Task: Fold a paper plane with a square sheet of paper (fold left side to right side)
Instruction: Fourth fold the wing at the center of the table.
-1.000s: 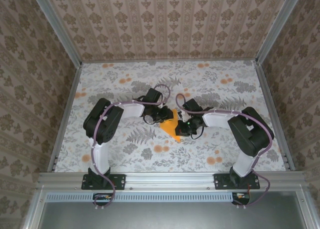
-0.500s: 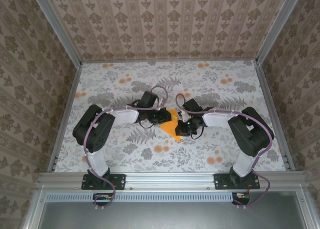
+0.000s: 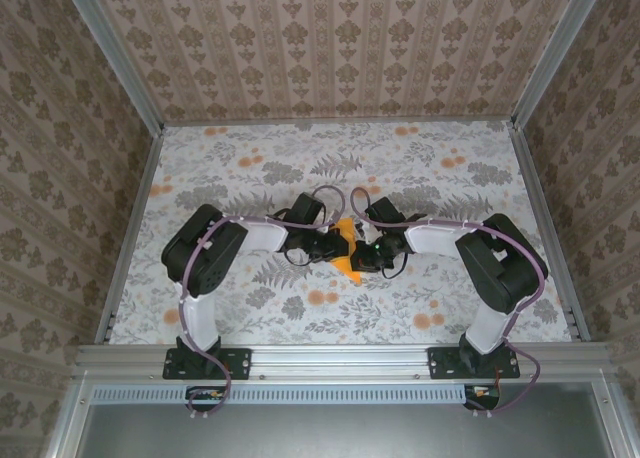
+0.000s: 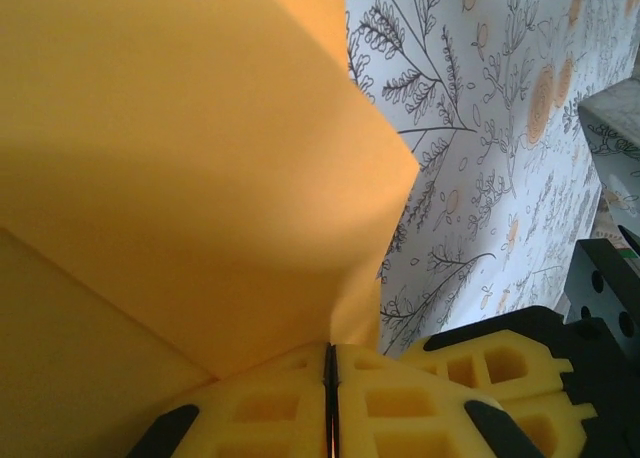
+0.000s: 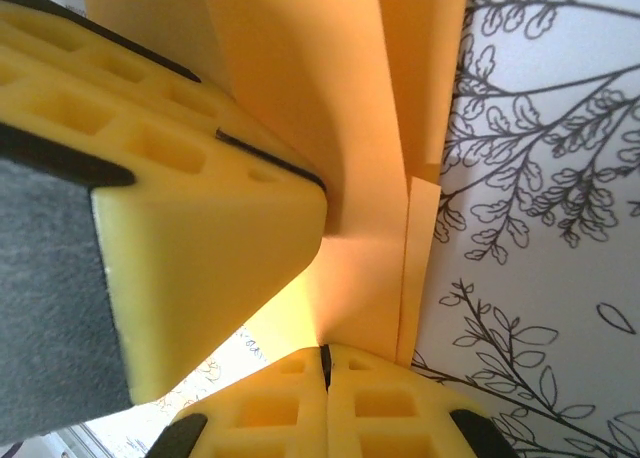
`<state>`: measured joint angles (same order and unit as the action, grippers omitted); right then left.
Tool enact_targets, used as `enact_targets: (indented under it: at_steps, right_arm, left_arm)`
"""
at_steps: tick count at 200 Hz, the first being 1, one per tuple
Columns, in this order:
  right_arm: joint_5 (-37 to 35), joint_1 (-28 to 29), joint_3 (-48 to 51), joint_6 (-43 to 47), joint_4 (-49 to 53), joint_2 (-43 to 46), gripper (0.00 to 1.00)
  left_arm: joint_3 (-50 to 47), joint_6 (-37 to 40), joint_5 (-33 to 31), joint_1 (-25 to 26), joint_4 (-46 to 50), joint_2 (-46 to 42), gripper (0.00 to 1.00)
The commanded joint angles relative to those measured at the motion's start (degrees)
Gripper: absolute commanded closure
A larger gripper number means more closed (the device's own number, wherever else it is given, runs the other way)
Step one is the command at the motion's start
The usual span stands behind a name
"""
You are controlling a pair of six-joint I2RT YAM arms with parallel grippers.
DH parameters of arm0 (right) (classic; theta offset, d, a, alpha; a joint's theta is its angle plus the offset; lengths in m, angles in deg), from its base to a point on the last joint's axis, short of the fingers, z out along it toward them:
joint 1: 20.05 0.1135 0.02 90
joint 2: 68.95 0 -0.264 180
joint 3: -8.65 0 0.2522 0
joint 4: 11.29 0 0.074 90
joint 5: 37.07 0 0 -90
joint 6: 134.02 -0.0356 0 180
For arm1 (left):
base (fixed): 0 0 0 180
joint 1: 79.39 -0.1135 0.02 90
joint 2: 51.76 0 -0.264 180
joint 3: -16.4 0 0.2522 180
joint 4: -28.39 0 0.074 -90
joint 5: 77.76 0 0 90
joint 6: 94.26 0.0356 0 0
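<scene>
**Counter** (image 3: pixel 300 158) – flat top printed with grey leaves and small orange blossoms, patterned walls on three sides.

**Left arm** (image 3: pixel 215 248) – rises from the near-left edge and bends inward toward the middle of the counter.

**Left hand** (image 3: pixel 336 243) – low over the middle of the counter, at the left side of the paper. In the left wrist view the hand (image 4: pixel 330 383) has its yellow fingers (image 4: pixel 270 413) pressed together along a thin seam, with an edge of the orange paper running down into that seam – clamped on the sheet.

**Square sheet of paper** (image 3: pixel 348 268) – plain bright orange, at the middle of the counter between the two hands, partly covered by them. It is folded into overlapping layers (image 4: pixel 180 158); in the right wrist view the sheet (image 5: pixel 320 118) stands up off the counter, with a narrow strip along its right side.

**Right hand** (image 3: pixel 360 259) – at the right side of the paper, close to the left hand. In its own view the hand (image 5: pixel 325 378) has its fingers together, a fold of the paper meeting their seam. One of the left hand's yellow fingers (image 5: pixel 200 238) sits just beside, touching the sheet.

**Right arm** (image 3: pixel 495 258) – rises from the near-right edge and reaches inward.
</scene>
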<state>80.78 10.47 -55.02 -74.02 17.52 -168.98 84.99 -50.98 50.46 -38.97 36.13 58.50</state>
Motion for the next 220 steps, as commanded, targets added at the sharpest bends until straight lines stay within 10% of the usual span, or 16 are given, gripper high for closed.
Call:
enact_targets:
  at_steps: [1,220]
  right_arm:
    - [-7.44,-0.64,1.05,1.6,8.33,-3.13,1.0]
    - [-8.35,-0.62,1.47,3.04,11.26,-2.25,1.0]
  left_arm:
    - [1.41,0.05,-1.01,-1.19,1.81,1.77,0.9]
    - [20.68,15.83,-4.6,-16.5,17.46,13.25,0.9]
